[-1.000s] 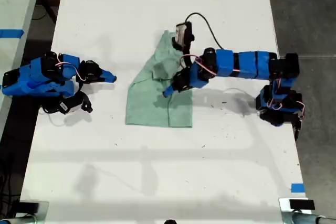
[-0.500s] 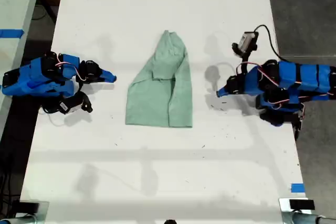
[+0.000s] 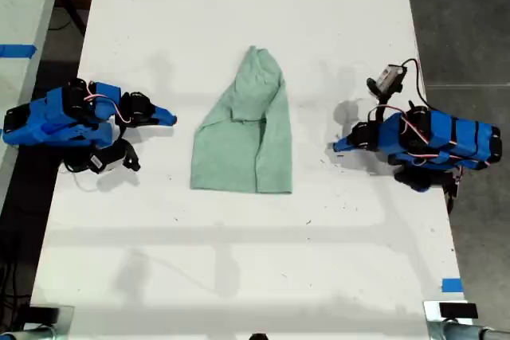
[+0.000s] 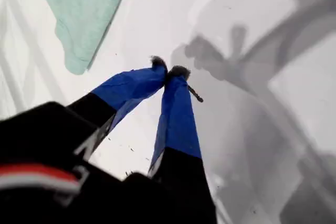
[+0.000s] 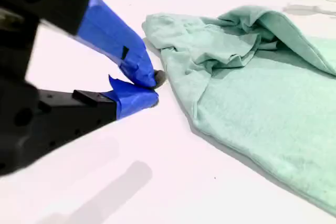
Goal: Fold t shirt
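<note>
white table (image 3: 239, 260), mint t shirt (image 3: 243, 145) (folded)

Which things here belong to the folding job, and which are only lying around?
Part of the job:
- t shirt
- my first gripper, shut, empty
- my second gripper, shut, empty

Only lying around:
- blue tape on the table
- neighbouring table's blue tape

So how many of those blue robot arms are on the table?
2: one blue robot arm at the exterior view's left, the other blue robot arm at its right, either side of the mint-green cloth t shirt.

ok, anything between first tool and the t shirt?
Nothing: only bare table between my first tool and the t shirt, per the exterior view.
</note>
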